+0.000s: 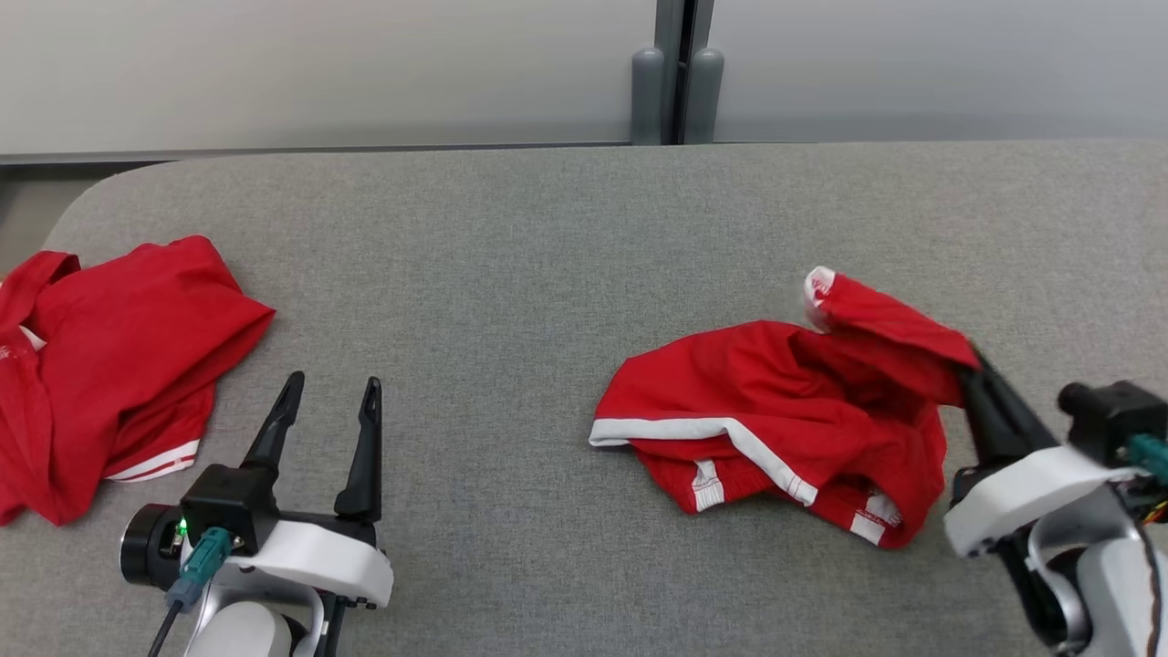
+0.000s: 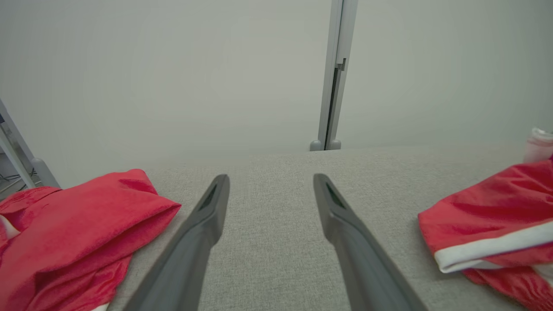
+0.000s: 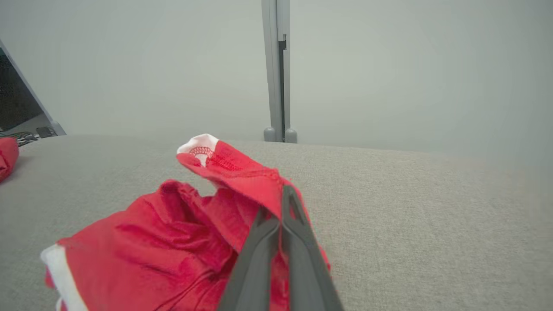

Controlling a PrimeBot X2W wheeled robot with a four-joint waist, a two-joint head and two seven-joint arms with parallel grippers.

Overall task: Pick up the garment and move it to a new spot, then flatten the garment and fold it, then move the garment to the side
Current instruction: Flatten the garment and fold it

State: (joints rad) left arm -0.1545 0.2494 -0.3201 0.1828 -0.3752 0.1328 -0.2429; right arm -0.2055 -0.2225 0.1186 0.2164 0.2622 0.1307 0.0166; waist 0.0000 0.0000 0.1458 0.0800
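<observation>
Nearest the head camera, the left claw [image 1: 333, 381] is sitting at the lower left over the grey bench [image 1: 547, 228]. Its two dark fingers are spread apart with nothing between them. In its own wrist view the left claw [image 2: 271, 177] is pointing at bare bench, between the two red pieces.

At the lower right, the right claw [image 1: 970, 363] is pinching its fingers together on cloth at the right-hand edge of the garment [image 1: 776, 401], a pair of red shorts with white trim. The garment is lying crumpled right of the bench's centre. Its gripped edge is standing up from the heap, and a flap with a white lining [image 1: 818, 287] is jutting toward the far wall. The right wrist view is showing the same clamp [image 3: 285, 192], with red cloth wrapping both fingertips.

A second red garment [image 1: 119, 365] is lying at the far left of the bench, well apart.

The step in hand is judged to be the letting go of the cloth. The grip is taking only a fold at the rim. Dragging sideways is likely to bunch the shorts further. A later set-down toward the centre is leaving room for the idle left claw to share the flattening.
</observation>
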